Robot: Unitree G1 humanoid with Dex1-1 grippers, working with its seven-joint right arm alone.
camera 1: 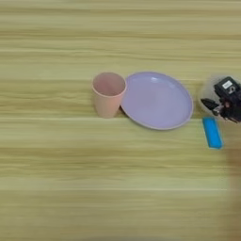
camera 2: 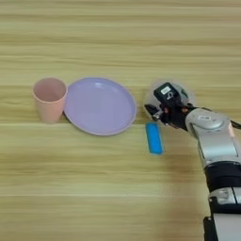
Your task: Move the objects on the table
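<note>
Seemingly early on: the claw point(camera 2: 157, 109) hangs over the tape roll point(camera 2: 184, 92), its grip unreadable, while cup point(camera 2: 49, 99), plate point(camera 2: 100, 105) and blue bar point(camera 2: 154, 138) sit untouched on the surface point(camera 2: 94, 188).

Pink cup point(camera 2: 49, 99) upright at left on the table point(camera 2: 117, 37), lilac plate point(camera 2: 100, 105) just beside it on the right. Blue flat bar point(camera 2: 154, 138) lies right of the plate. Right gripper point(camera 2: 157, 104) sits over a clear tape roll point(camera 2: 183, 92), silver forearm point(camera 2: 214, 141) entering from near right.
</note>
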